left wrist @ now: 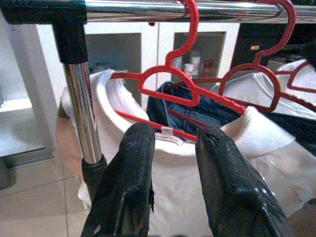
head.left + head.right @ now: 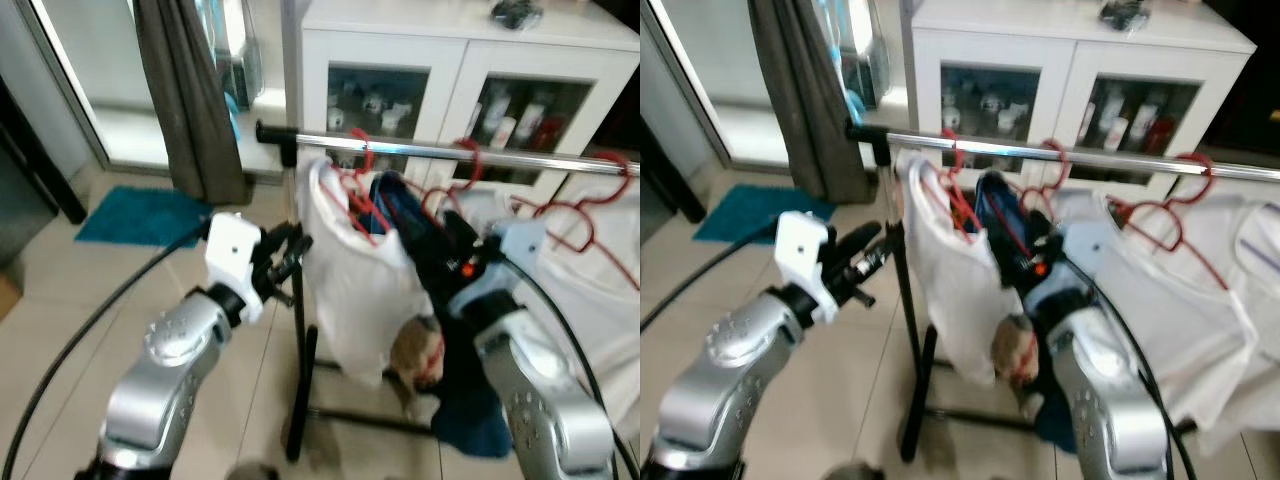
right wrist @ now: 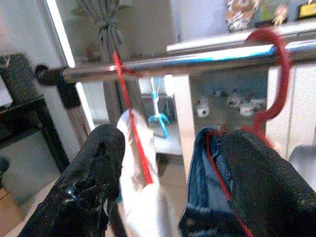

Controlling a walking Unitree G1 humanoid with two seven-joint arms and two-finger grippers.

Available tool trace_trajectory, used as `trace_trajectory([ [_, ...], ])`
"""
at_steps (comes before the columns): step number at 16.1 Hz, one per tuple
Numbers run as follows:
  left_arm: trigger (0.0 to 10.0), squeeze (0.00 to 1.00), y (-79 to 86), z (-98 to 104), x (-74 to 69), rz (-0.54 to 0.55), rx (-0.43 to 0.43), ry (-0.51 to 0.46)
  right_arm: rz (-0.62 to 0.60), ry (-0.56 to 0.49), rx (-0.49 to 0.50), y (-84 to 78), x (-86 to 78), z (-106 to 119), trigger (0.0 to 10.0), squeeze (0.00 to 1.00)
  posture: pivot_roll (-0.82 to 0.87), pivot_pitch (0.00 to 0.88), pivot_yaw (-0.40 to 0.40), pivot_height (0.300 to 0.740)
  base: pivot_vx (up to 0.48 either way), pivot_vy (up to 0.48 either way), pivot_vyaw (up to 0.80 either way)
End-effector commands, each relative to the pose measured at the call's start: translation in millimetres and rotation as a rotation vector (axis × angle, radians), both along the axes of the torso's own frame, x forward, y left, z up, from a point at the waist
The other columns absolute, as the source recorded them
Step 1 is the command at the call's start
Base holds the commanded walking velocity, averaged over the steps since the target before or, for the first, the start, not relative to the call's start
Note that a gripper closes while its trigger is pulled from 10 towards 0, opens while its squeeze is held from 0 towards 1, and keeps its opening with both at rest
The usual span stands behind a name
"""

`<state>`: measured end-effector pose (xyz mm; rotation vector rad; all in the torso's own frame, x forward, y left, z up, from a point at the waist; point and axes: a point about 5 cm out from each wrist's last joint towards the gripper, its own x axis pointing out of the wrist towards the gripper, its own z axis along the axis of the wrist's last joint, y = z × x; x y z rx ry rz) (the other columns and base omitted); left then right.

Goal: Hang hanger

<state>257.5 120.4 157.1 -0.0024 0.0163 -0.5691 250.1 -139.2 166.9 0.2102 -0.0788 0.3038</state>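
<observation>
- Head views: the red hangers [image 2: 365, 190] already hook on the rail [image 2: 470, 152], which runs side to side; the right gripper [image 2: 1040, 262] is nearer them
- Left wrist: the left gripper [image 1: 173, 163] is apart, empty
- Right wrist: fingers [image 3: 96, 168] apart, holding nothing

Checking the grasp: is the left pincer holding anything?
No, the left pincer is open and holds nothing, short of the white shirt on its red hanger.
</observation>
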Motion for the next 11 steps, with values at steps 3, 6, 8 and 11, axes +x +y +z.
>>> trace_trajectory([
  [3, 10.0, 0.00, 9.5, -5.4, 5.7, 0.049, 0.006, 0.018, 0.014, 0.005, -0.017, 5.4, 4.7, 0.1, 10.0, 0.00, 0.12, 0.000, 0.027, 0.740, 0.000, -0.352, 0.00],
  [6, 10.0, 0.00, 11.5, -4.8, 8.8, 0.067, 0.009, 0.008, -0.002, 0.060, -0.045, 5.7, 9.8, -8.1, 10.0, 0.00, 0.12, 0.000, 0.013, 0.740, 0.000, -0.344, 0.00],
  [8, 10.0, 0.00, 11.3, -6.4, 7.5, 0.067, 0.011, 0.010, -0.035, 0.091, -0.058, 3.3, 12.4, -13.7, 10.0, 0.00, 0.12, 0.000, 0.017, 0.740, 0.000, -0.169, 0.00],
  [11, 10.0, 0.00, 12.0, -13.3, 4.0, 0.062, 0.041, 0.043, -0.046, 0.117, -0.036, 0.5, 14.1, -16.8, 10.0, 1.00, 0.12, 0.000, 0.022, 0.740, 0.000, 0.000, 0.00],
])
